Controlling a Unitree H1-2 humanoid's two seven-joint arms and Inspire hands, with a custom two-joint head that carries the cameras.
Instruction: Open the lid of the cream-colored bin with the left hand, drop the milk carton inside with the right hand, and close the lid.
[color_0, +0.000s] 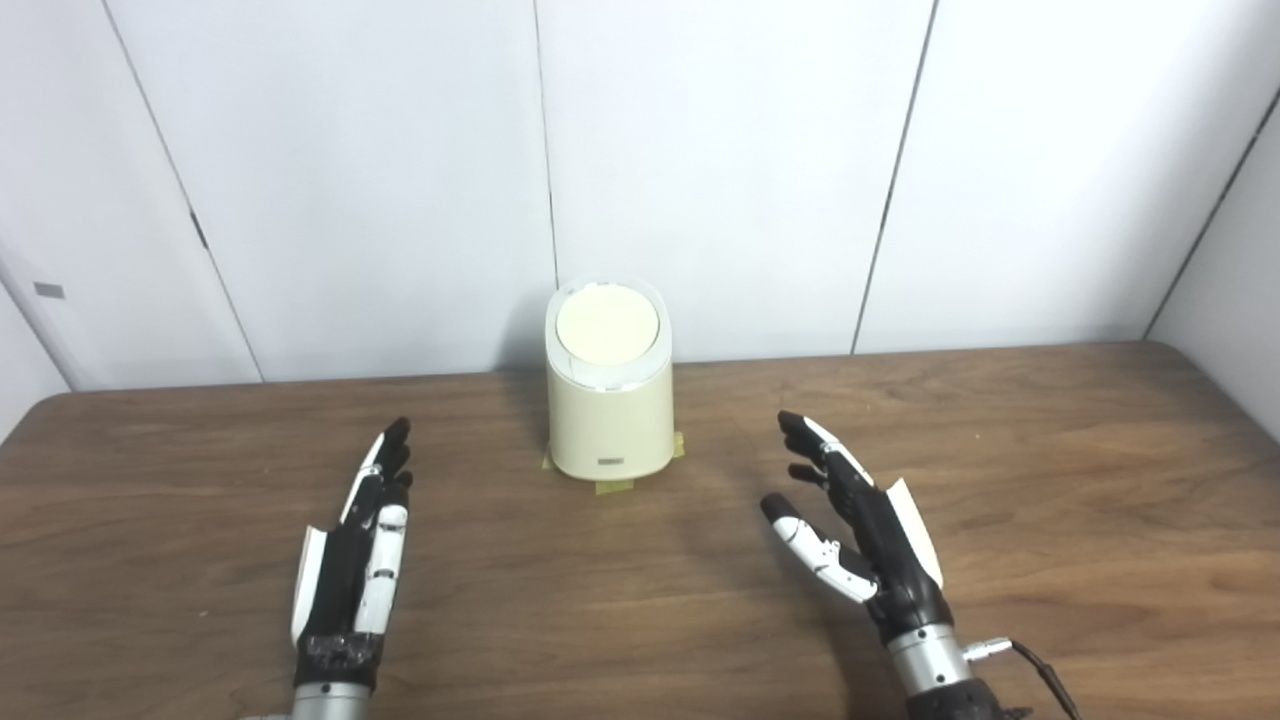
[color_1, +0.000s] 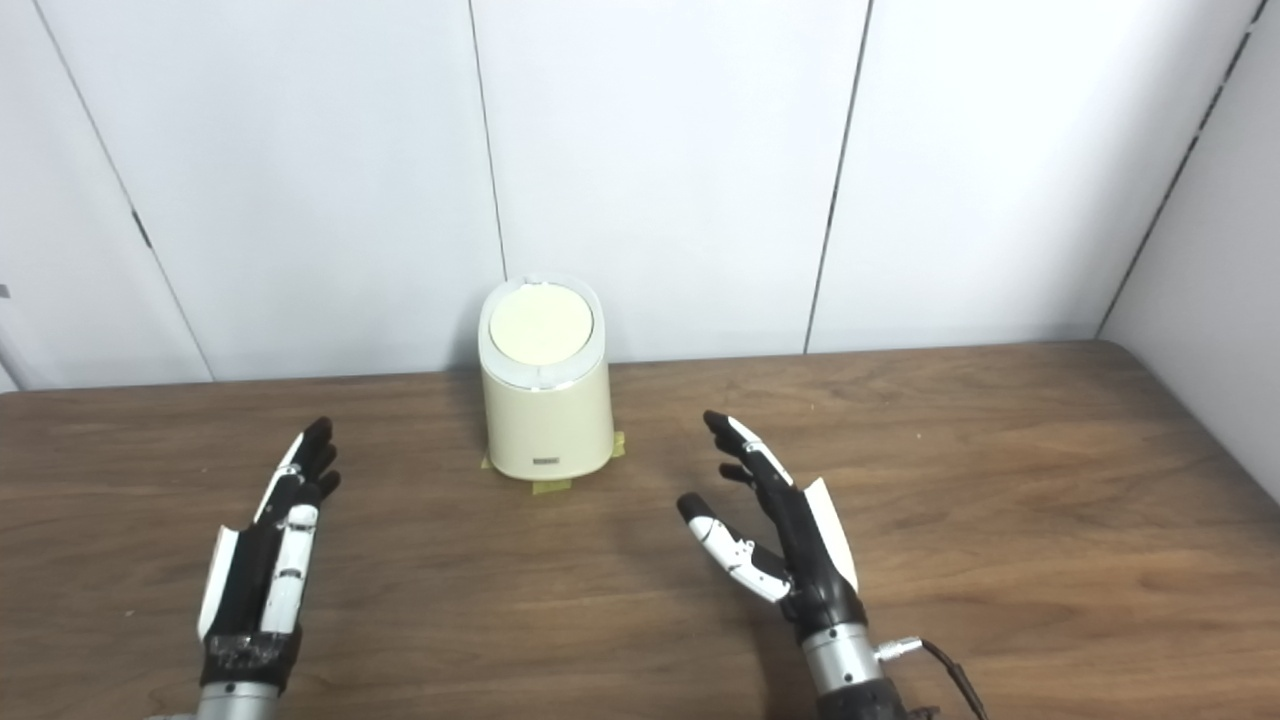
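The left hand (color_0: 352, 560), black and white with its fingers stretched out straight and held close side by side, hovers low over the brown wood-grain surface (color_0: 1050, 480) with nothing in its grasp; it stands edge-on, its thumb side turned toward the middle. The right hand (color_0: 865, 530), of the same black and white make, is likewise empty, its fingers spread and extended, the thumb set well apart from the rest and the palm turned inward toward the left hand. Ahead of both hands and between them, about midway, stands the cream-colored bin (color_0: 610, 420), a rounded plastic tub with a small dark label low on its front. Its round cream lid (color_0: 607, 325) lies shut in a white ring that slopes down toward the hands. Neither hand touches the bin; both are well apart from it. Small strips of yellowish tape (color_0: 610, 488) show at the bin's foot, on the side facing the hands and at its corners, lying flat on the surface. Beyond the bin, farther from the hands, rises a white panelled wall (color_0: 720, 170) with thin dark seams. The milk carton cannot be seen in either view.
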